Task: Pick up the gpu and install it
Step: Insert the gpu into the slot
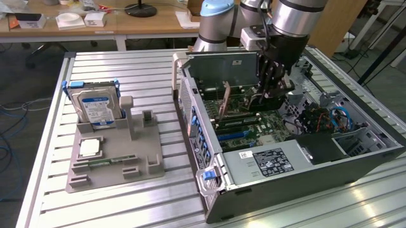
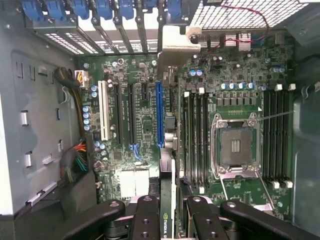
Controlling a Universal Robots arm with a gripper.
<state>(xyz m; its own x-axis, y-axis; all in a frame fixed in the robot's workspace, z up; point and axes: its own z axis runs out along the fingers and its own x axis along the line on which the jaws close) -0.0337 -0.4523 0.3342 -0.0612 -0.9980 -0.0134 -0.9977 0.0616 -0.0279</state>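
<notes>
gripper (image 2: 172, 202) jaws partway closed, clamped on both faces of the gpu (image 2: 167, 172); card held edge-on inside the computer case (image 1: 304, 180), over the motherboard, running roughly along the long blue slot (image 2: 159, 115), silver bracket end up by the rear openings; can't tell if the edge is in the slot yet

Risks, as I judge them:
- card looks slightly off the blue slot toward the memory slots (image 2: 195, 135); pressing down like that could jam the edge on the board or the slot wall
- bracket could catch on the rear frame or the blue latches (image 2: 80, 7) and tilt the card
- grip sits at one end of the card only, so a push could make it pivot or slip between the jaws

Around: white slot (image 2: 104, 117) and cable bundle (image 2: 75, 160) to one side, open processor socket (image 2: 236, 145) to the other, all near enough for a finger to hit. Outside the case, hard drive (image 1: 95, 107) stands in a grey holder (image 1: 114, 161) on the table (image 1: 127, 204), well apart, not in the way
</notes>
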